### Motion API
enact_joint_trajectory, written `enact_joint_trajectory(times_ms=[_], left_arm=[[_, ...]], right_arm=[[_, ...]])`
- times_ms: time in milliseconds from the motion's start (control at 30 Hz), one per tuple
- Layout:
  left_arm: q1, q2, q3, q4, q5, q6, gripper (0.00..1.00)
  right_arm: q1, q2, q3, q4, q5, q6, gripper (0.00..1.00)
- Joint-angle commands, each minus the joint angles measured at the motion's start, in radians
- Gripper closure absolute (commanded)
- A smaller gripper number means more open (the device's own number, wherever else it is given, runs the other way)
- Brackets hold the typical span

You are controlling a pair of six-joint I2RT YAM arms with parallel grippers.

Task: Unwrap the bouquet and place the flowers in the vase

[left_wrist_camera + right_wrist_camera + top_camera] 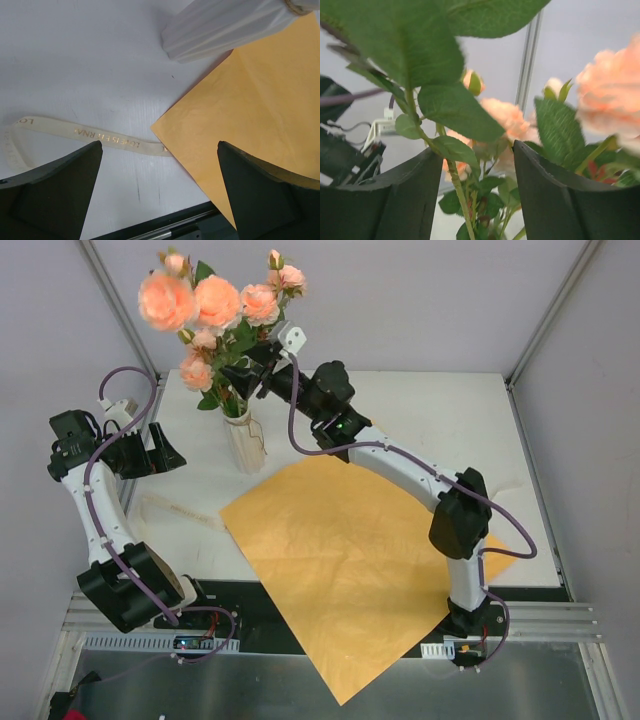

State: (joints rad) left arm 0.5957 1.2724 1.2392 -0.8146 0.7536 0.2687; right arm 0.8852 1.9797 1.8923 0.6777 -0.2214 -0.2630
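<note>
Several flowers [215, 310] already upright in the vase [245, 445], just beside the far edge of the unfolded orange paper [350, 560]. Right gripper [476, 147] among the leaves, fingers apart around a thin stem, not pressing it. Left gripper [160, 145] wide apart, nothing between, above the cream ribbon [100, 135]. Probably light but top-heavy, blooms soft and easy to crush; better to take low on the stiffer stems. Slim vase likely easy to tip.

two white arms [400, 462] with black joints [459, 512], purple cables [291, 400], black jaws.
</note>
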Motion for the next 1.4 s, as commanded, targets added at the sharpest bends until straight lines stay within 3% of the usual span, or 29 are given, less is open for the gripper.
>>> enact_joint_trajectory(times_ms=[0,333,500,633,800,867,933,1167,1367], left_arm=[[0.0,-0.047,0.011,-0.026,0.027,0.015,0.01],[0.0,-0.061,0.04,-0.044,0.044,0.003,0.01],[0.0,-0.077,0.049,-0.057,0.043,0.001,0.01],[-0.001,-0.084,0.06,-0.069,0.041,0.0,0.01],[0.0,-0.102,0.074,-0.08,0.047,-0.008,0.01],[0.0,-0.108,0.077,-0.086,0.053,-0.011,0.01],[-0.002,-0.116,0.072,-0.09,0.058,-0.011,0.01],[-0.007,-0.139,-0.012,-0.092,0.095,-0.003,0.01],[-0.043,-0.143,-0.067,-0.087,0.055,0.009,0.01]], right_arm=[[0.014,-0.068,0.001,-0.067,0.028,0.014,0.39],[0.0,-0.039,0.256,-0.647,0.132,0.024,0.35],[-0.034,-0.036,0.292,-0.891,0.171,0.093,0.35],[-0.074,-0.083,0.236,-1.013,0.166,0.168,0.35],[-0.077,-0.246,-0.057,-0.974,0.18,0.142,0.29],[-0.084,-0.306,-0.125,-1.012,0.191,0.123,0.23],[-0.097,-0.35,-0.154,-1.079,0.201,0.128,0.03],[-0.138,-0.462,-0.304,-1.241,0.401,0.215,0.04],[-0.149,-0.53,-0.412,-1.262,0.432,0.18,0.04]])
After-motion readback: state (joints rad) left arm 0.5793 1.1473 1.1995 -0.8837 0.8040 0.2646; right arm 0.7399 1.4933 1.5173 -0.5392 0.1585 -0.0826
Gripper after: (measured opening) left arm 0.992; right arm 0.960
